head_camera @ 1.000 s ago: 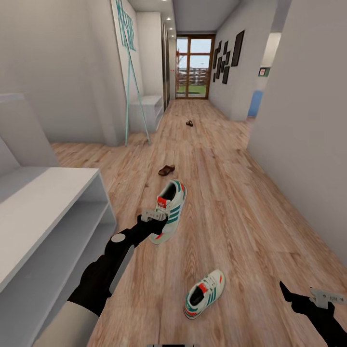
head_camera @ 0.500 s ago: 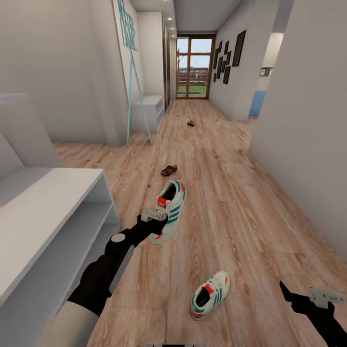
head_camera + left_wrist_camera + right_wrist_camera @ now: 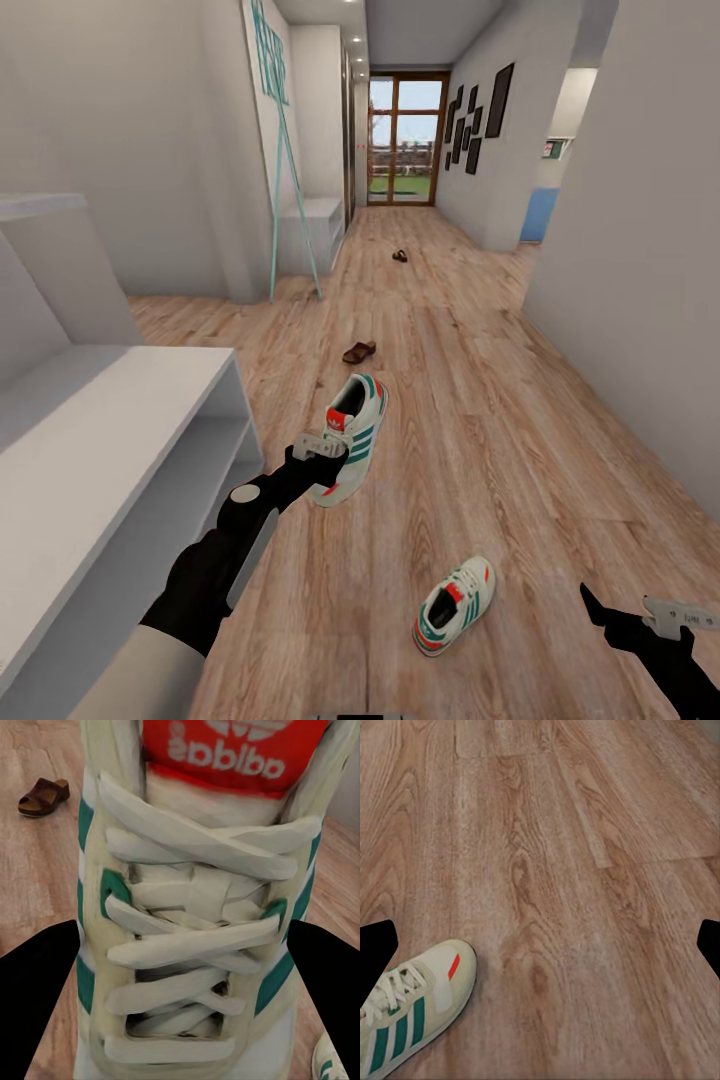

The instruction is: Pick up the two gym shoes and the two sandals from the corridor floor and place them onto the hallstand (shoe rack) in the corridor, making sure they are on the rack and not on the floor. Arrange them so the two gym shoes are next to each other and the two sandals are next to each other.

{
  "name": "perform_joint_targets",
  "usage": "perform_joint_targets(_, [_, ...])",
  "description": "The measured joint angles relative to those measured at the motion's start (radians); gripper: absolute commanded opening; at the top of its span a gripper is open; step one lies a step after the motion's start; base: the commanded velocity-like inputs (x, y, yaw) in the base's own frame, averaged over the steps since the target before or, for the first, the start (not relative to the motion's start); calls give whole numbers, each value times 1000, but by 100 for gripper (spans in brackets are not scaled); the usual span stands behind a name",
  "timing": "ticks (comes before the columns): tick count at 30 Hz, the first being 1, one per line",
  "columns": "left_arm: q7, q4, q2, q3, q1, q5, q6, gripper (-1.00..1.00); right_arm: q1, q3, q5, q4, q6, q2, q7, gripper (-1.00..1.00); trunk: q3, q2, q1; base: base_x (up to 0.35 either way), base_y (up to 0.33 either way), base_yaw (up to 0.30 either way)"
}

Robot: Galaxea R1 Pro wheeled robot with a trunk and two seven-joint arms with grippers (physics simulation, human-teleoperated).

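The left gripper [image 3: 330, 452] is clamped across a cream lace-up gym shoe with green side stripes and a red-orange tongue patch [image 3: 350, 437], holding it off the light brown wood-plank corridor floor [image 3: 480, 420]; in the left wrist view the dark fingers [image 3: 37, 997] press both flanks of the laced upper [image 3: 199, 915], a grip that probably keeps the shoe level for setting down. The wide, low grey-white hallstand [image 3: 110, 440] stands just beside that arm, and the parts of its flat top and open shelf that show hold 0 shoes. The second matching gym shoe [image 3: 455, 605] lies on the floor near the right gripper [image 3: 650, 620], whose fingers stand spread apart with nothing between them. 1 dark brown slip-on sandal [image 3: 359, 352] rests farther up the corridor, and the other sandal [image 3: 400, 256] well beyond it; all 3 await pickup.
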Motion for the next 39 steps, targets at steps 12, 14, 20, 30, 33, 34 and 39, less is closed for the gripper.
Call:
perform_joint_targets(12, [1,0,0,0,0,0,-1,-100,0,-1,0,1,0,0,-1,100,1,0,0,-3,10,-73])
perform_joint_targets(14, [1,0,0,0,0,0,-1,-100,0,-1,0,1,0,0,-1,100,3,0,0,0,1,-215])
perform_joint_targets(20, [1,0,0,0,0,0,-1,-100,-1,-1,0,1,0,0,-2,100,6,0,0,0,1,-182])
perform_joint_targets(30, [1,0,1,0,0,0,0,-100,-18,3,-2,35,10,0,-26,100,7,0,0,0,0,-41])
perform_joint_targets(33, [1,0,1,1,-1,0,1,-100,-76,43,-2,99,30,0,-72,100,8,0,0,0,0,-8])
perform_joint_targets(34, [1,0,1,3,-1,0,1,-100,-105,65,-3,127,44,0,-91,100,8,0,0,0,0,-5])
perform_joint_targets(39, [1,0,0,18,0,0,1,-100,-231,157,-7,269,115,1,-180,100,8,0,0,0,0,-3])
